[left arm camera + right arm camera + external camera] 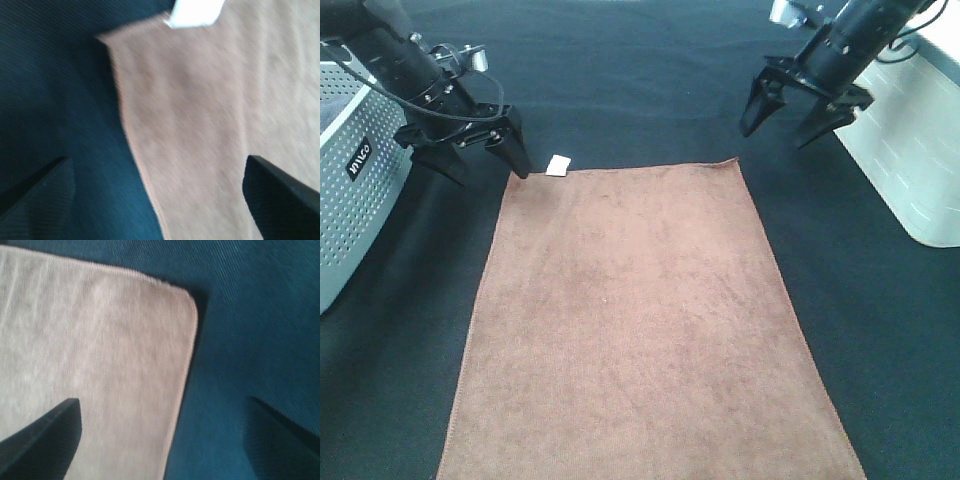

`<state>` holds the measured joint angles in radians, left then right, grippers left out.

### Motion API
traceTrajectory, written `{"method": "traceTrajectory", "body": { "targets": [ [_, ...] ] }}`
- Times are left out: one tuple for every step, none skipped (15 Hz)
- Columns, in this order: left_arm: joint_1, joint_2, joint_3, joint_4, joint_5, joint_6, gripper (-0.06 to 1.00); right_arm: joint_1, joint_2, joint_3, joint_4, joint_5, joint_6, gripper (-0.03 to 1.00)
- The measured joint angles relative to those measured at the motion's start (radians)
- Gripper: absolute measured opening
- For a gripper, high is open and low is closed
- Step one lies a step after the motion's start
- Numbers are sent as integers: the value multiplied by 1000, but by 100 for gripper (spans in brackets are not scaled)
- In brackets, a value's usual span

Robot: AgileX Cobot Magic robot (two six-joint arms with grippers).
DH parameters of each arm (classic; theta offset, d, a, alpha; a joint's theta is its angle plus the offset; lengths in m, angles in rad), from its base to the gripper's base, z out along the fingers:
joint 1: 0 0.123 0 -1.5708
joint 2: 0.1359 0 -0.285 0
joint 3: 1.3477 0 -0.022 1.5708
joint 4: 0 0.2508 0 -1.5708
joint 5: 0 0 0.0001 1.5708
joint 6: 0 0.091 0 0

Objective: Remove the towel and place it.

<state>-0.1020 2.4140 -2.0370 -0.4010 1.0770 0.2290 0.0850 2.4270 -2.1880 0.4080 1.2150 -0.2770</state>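
The brown towel (640, 320) lies flat on the black table cloth (620, 90), its white tag (558, 165) on the far short edge. My left gripper (485, 162) is open just above the towel's far left corner (107, 40), holding nothing. The left wrist view shows the towel (210, 125), the tag (195, 12) and both fingertips (40, 185) spread wide. My right gripper (792, 120) is open above the cloth, a little beyond and to the right of the far right corner (735, 160). The right wrist view shows that corner (187, 302) between the spread fingertips (45, 432).
A grey perforated basket (350, 170) stands at the left edge of the table. A white container (910, 150) stands at the right edge.
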Motion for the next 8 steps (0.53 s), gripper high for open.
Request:
{"method": "traceTrajectory", "body": {
  "targets": [
    [3,18,-30,0,0,1,85,0,40,-31,11,0,-1,79],
    [3,36,-61,-1,0,7,85,0,72,-56,14,0,-1,79],
    [3,55,-87,-2,0,11,85,0,102,-73,16,0,-2,79],
    [3,69,-95,-3,-2,11,85,0,122,-80,18,0,-6,79],
    [3,77,-98,-3,-6,11,85,0,136,-80,21,0,-20,79],
    [3,83,-100,-3,-19,11,85,0,153,-80,36,0,-26,79],
    [3,90,-100,-4,-32,11,85,0,165,-80,46,-1,-27,79],
    [3,96,-102,-8,-35,11,85,0,179,-82,58,-2,-35,79]
  ]
}}
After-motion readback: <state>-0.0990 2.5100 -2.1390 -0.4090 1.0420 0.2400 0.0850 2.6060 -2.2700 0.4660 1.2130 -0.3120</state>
